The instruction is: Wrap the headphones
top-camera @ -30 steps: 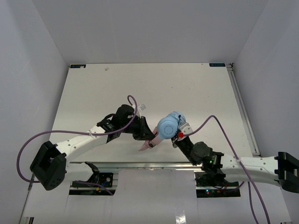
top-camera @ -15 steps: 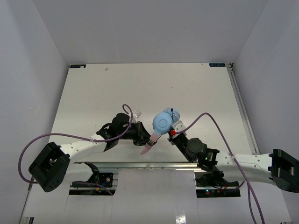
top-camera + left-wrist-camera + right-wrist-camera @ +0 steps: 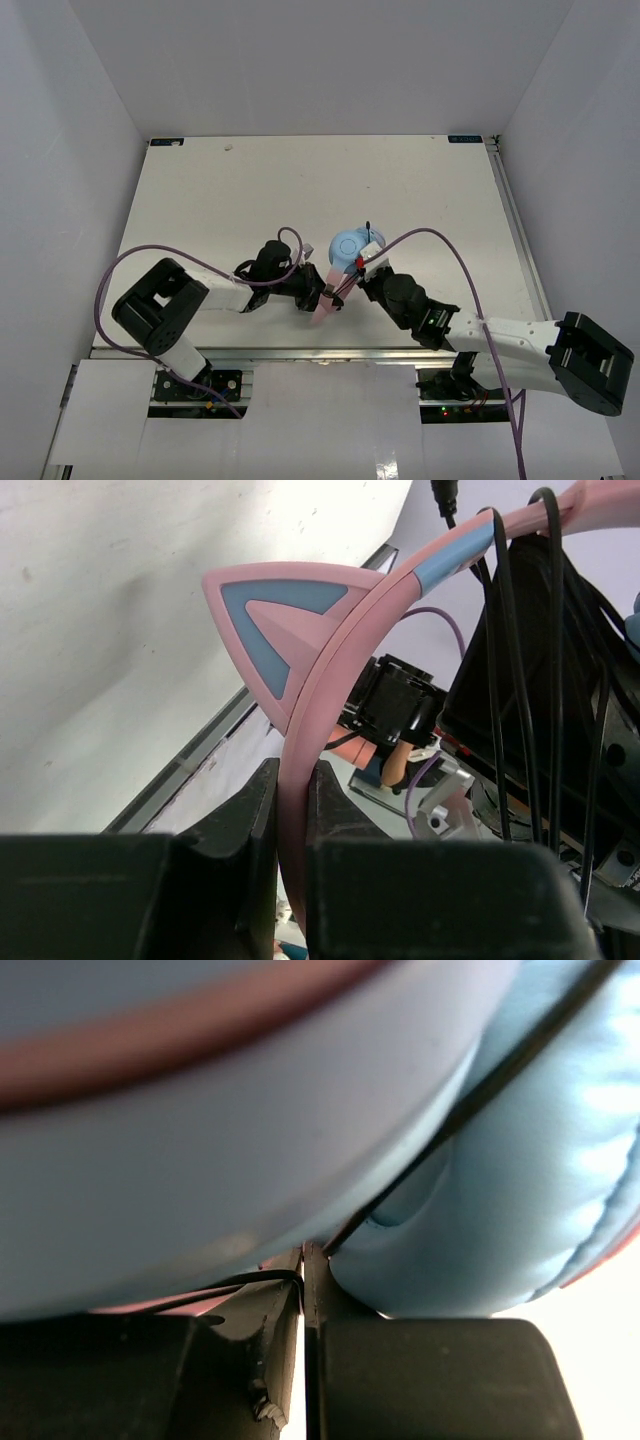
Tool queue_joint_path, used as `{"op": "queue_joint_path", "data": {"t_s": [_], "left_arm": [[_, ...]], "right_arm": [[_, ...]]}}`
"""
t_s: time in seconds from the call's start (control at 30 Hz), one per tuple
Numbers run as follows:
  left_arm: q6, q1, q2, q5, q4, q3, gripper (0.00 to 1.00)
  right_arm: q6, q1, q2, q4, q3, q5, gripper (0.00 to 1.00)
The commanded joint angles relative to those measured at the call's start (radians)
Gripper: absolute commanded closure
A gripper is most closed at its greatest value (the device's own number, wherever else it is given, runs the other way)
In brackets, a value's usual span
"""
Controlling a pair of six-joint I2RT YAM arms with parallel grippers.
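The headphones (image 3: 347,247) are held up between both arms at the table's middle, light blue ear cups above, pink headband (image 3: 326,297) slanting down. My left gripper (image 3: 318,291) is shut on the pink headband (image 3: 300,810), just below its cat ear (image 3: 275,625). The thin black cord (image 3: 497,680) runs in several strands across the band. My right gripper (image 3: 362,268) is shut on the black cord (image 3: 255,1280), pressed right under the blue ear cups (image 3: 500,1190). The cord's plug (image 3: 368,228) sticks up beside the cups.
Purple arm cables (image 3: 440,240) loop over the white table (image 3: 250,190) on both sides. The table's metal front rail (image 3: 300,352) lies just in front of the grippers. Grey walls enclose the table on three sides.
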Motion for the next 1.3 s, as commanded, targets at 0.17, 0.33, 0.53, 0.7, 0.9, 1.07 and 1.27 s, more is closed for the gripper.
{"op": "queue_joint_path", "data": {"t_s": [0.17, 0.33, 0.53, 0.7, 0.9, 1.07, 1.27], "left_arm": [[-0.117, -0.013, 0.16, 0.322, 0.462, -0.005, 1.0], [-0.275, -0.01, 0.313, 0.364, 0.774, -0.008, 1.0], [-0.38, 0.002, 0.427, 0.386, 0.974, -0.008, 0.76], [-0.398, 0.032, 0.454, 0.394, 1.01, -0.015, 0.69], [-0.408, 0.069, 0.454, 0.389, 1.034, -0.06, 0.62], [-0.414, 0.091, 0.461, 0.387, 1.05, -0.08, 0.56], [-0.414, 0.119, 0.45, 0.37, 1.05, -0.106, 0.49]], "right_arm": [[0.03, -0.153, 0.143, 0.004, 0.104, -0.037, 0.92], [0.024, -0.206, 0.212, 0.03, 0.124, -0.101, 0.92], [0.01, -0.243, 0.311, 0.041, 0.181, -0.149, 0.92], [0.006, -0.256, 0.388, 0.04, 0.223, -0.174, 0.92], [0.002, -0.285, 0.458, 0.035, 0.253, -0.188, 0.92], [0.004, -0.312, 0.503, 0.027, 0.277, -0.202, 0.92], [0.009, -0.328, 0.54, 0.018, 0.302, -0.215, 0.92]]}}
